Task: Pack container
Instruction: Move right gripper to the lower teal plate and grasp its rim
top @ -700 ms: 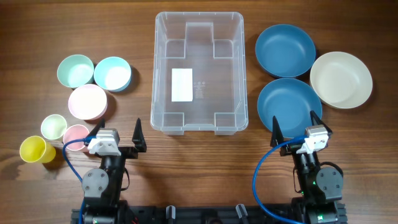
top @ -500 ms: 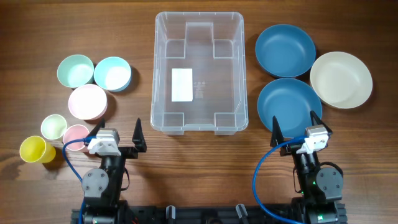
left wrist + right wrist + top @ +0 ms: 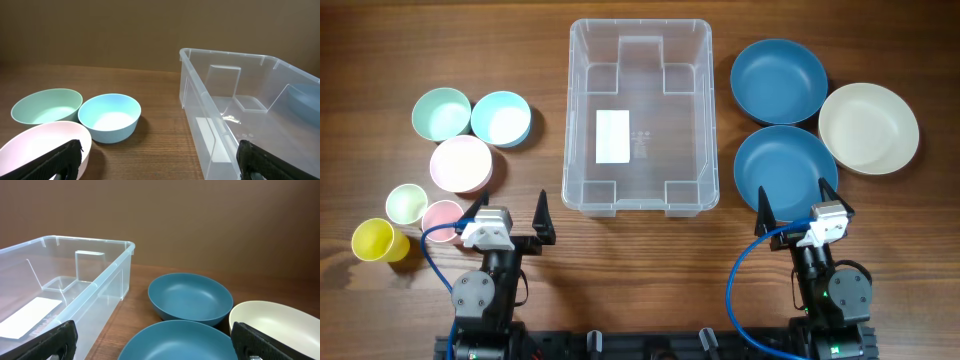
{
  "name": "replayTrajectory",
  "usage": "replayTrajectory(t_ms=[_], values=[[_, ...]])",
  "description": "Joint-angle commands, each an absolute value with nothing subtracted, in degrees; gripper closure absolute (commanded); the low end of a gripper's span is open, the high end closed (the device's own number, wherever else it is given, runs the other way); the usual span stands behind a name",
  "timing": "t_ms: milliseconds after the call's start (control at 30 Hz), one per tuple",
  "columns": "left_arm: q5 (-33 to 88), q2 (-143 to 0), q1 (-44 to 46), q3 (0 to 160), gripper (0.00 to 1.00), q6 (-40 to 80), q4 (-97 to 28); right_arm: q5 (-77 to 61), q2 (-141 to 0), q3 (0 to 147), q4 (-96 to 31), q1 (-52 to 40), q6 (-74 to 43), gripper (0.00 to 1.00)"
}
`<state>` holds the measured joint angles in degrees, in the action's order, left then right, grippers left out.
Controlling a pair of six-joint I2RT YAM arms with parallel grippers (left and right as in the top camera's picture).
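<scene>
The clear plastic container stands empty at the table's middle, with a white label on its base. It also shows in the left wrist view and the right wrist view. My left gripper is open and empty, just left of the container's near left corner. My right gripper is open and empty over the near edge of a dark blue bowl. In the left wrist view the left gripper frames bare table between a pink bowl and the container.
On the left stand a mint bowl, a light blue bowl, a pink bowl, and small green, pink and yellow cups. On the right are a second dark blue bowl and a cream bowl.
</scene>
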<state>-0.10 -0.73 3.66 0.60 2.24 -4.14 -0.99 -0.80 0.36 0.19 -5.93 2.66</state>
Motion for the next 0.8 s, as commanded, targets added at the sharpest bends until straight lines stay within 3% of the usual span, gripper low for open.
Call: replayTrajectory(t_ms=[0, 233, 400, 767], values=[[0.58, -0.38, 3.60, 0.32, 0.00, 2.15, -4.32, -0.01, -0.64, 0.30, 0.38, -5.91, 2.61, 0.00], [0.67, -0.38, 3.60, 0.32, 0.00, 2.26, -4.32, 0.36, -0.64, 0.30, 0.38, -5.91, 3.07, 0.00], [0.58, -0.38, 3.60, 0.32, 0.00, 14.06, -4.32, 0.34, -0.64, 0.30, 0.40, -5.91, 2.98, 0.00], [0.58, -0.38, 3.60, 0.32, 0.00, 14.17, -4.32, 0.16, -0.64, 0.30, 0.40, -5.91, 2.96, 0.00]])
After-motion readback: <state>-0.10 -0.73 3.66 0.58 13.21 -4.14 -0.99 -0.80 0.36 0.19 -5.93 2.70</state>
